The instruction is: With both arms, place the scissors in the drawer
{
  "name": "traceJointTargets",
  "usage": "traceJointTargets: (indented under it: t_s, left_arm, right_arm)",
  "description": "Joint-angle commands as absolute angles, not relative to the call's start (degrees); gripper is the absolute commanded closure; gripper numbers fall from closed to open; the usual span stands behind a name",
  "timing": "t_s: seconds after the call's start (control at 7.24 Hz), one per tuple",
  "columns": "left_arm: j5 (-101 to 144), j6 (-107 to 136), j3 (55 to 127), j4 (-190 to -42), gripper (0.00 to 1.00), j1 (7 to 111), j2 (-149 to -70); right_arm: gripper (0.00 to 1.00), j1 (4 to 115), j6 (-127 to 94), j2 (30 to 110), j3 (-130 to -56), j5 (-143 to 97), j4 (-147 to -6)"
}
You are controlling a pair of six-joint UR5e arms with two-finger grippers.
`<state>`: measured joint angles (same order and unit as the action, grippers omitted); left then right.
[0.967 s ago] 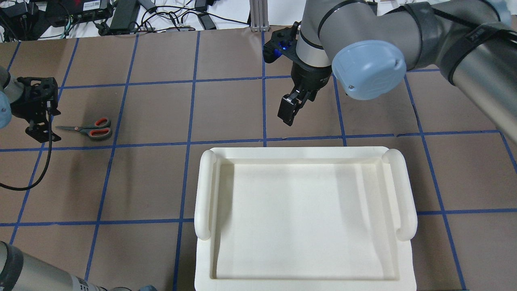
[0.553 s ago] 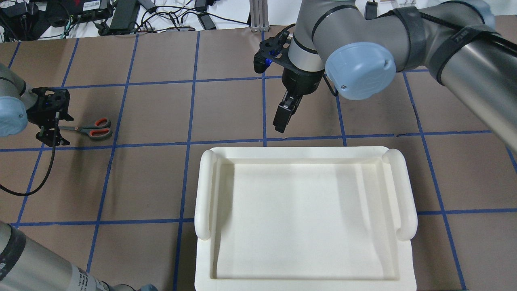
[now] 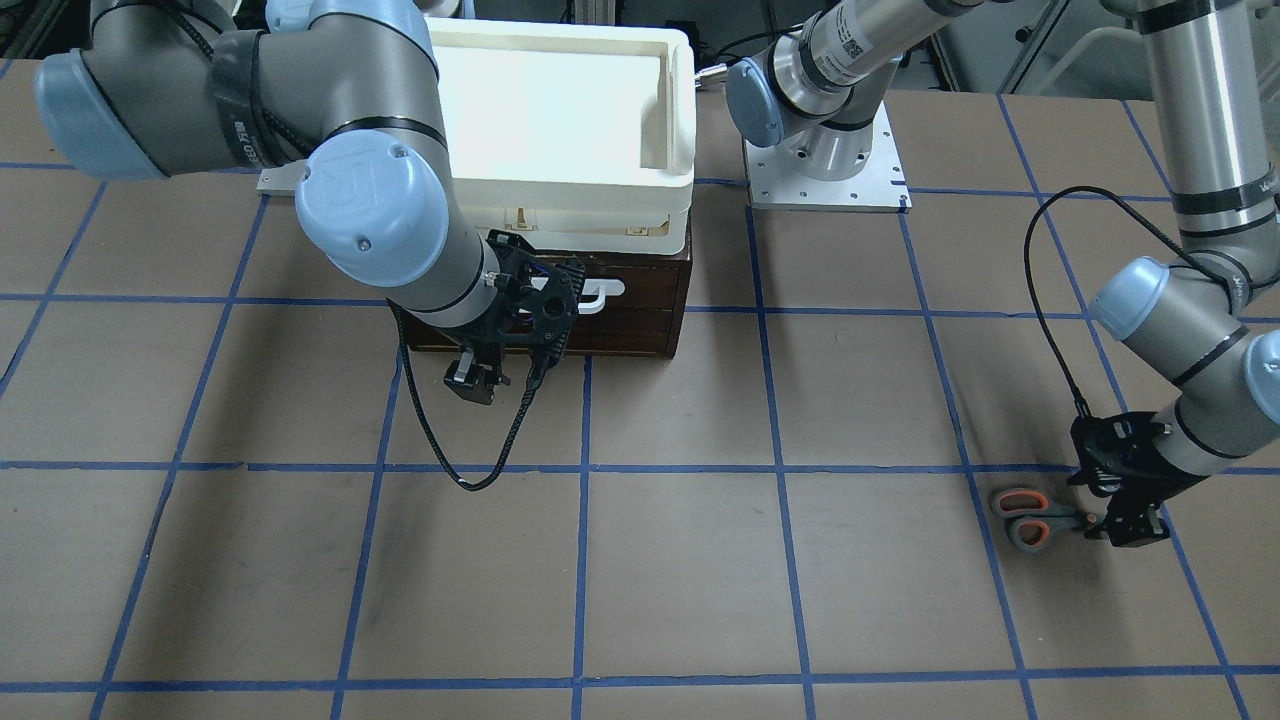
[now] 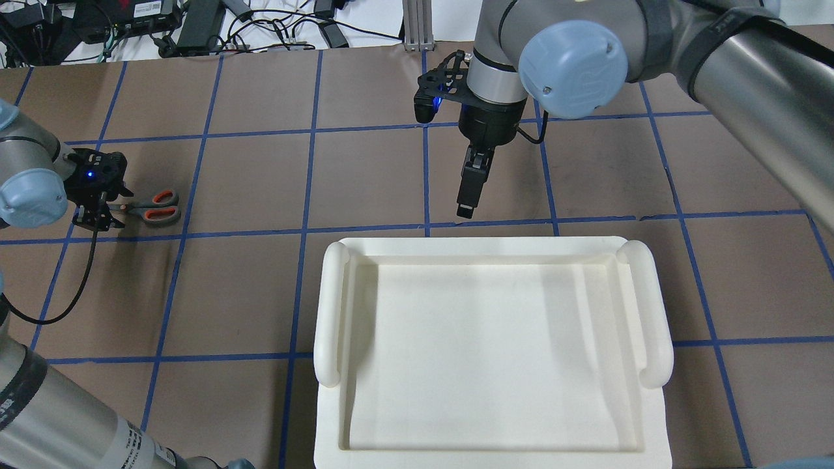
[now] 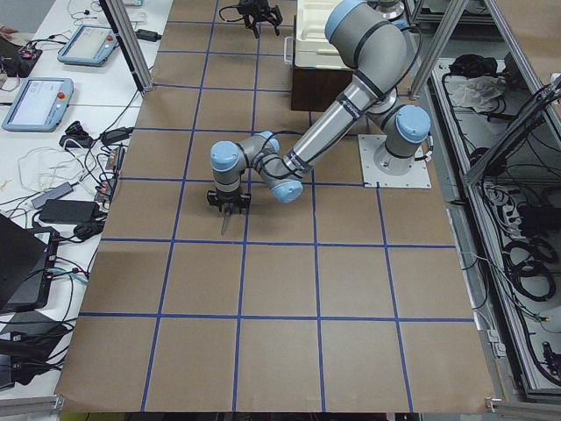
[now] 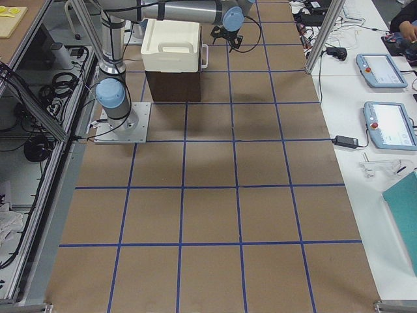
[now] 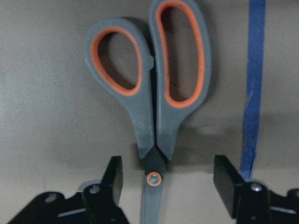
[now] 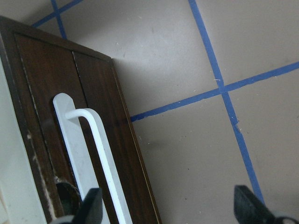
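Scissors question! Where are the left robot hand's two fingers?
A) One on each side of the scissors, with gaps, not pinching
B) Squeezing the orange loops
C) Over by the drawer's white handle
A: in the left wrist view the left gripper is open, with one finger on each side of the scissors just below the loops and bare table showing in both gaps.

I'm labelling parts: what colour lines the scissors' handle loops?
Orange, inside the grey loops of the scissors; the left wrist-mounted view shows it best.
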<state>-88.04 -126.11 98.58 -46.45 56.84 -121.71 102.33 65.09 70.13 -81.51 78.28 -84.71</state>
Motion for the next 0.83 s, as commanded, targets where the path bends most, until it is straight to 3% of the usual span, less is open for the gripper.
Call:
traceJointTargets:
  t_s: [0.0,0.28,0.69]
  left_arm:
    - [-86.22,-128.31,98.61,-46.32,0.23,56.87,-121.82]
    - [-85.96,-128.32,98.70,-46.41,0.21,56.87,-122.08]
    - [-85.96,-128.32,99.05,-46.67,0.41,56.78,-122.43]
  right_arm:
    - [0.00,102.57,73.18,66.89,-79.19,79.71,-79.91]
    - [0.00,102.57,78.22,64.96,-78.84,80.69,-78.67]
    - [0.00,103.09,81.90,62.85,-78.13,80.68,-76.29]
